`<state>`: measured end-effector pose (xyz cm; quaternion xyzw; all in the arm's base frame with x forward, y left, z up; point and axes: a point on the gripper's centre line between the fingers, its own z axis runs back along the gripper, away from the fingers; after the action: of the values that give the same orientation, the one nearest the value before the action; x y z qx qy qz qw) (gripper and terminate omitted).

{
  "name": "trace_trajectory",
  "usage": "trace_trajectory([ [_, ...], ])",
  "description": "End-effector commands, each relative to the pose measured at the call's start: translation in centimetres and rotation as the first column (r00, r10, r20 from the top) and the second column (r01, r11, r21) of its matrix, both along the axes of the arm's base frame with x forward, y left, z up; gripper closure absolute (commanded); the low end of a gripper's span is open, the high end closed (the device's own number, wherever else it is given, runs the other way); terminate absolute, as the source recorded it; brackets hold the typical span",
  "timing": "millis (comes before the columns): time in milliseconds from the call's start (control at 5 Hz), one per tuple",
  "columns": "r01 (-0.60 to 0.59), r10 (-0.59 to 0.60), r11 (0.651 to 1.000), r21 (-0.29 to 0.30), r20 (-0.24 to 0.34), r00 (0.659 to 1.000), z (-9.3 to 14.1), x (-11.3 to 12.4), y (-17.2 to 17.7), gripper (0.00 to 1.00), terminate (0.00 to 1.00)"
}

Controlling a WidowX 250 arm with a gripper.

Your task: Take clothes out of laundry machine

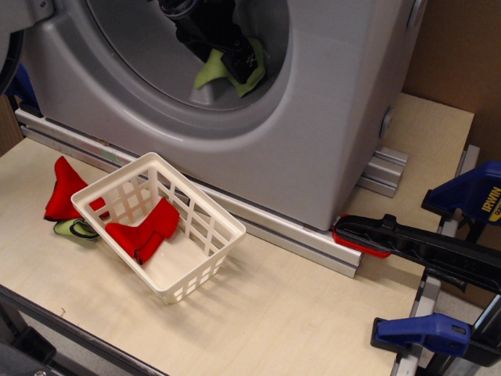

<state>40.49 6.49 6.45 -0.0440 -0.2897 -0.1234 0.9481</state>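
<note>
The lime-green clothes lie inside the round drum opening of the big grey laundry machine, at the top of the view. My black gripper reaches into the drum and sits right on the cloth. The fabric is bunched around the fingers, with one flap hanging down to the left and a smaller bit showing on the right. The jaws look closed on it. The arm above runs out of the frame.
A white lattice basket stands tilted on the wooden table in front of the machine, with a red cloth inside. Another red cloth and a small green piece lie to its left. Black and blue clamps sit at the right edge.
</note>
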Motion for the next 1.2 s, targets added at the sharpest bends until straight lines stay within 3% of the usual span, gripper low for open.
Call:
trace_trajectory([
  [0,-0.130,0.132,0.989,0.075,-0.013,0.991,4.3,-1.8,0.5,0.00,0.00],
  [200,-0.176,0.176,0.983,0.050,-0.005,0.984,3.5,-2.3,1.4,1.00,0.00],
  [400,-0.185,0.188,0.980,0.072,-0.038,0.981,3.1,-2.3,1.6,1.00,0.00],
  [600,-0.254,0.256,0.966,0.053,-0.043,0.966,4.1,-3.6,1.7,1.00,0.00],
  [1000,-0.299,0.303,0.952,0.064,-0.057,0.951,3.8,-4.6,2.5,1.00,0.00],
])
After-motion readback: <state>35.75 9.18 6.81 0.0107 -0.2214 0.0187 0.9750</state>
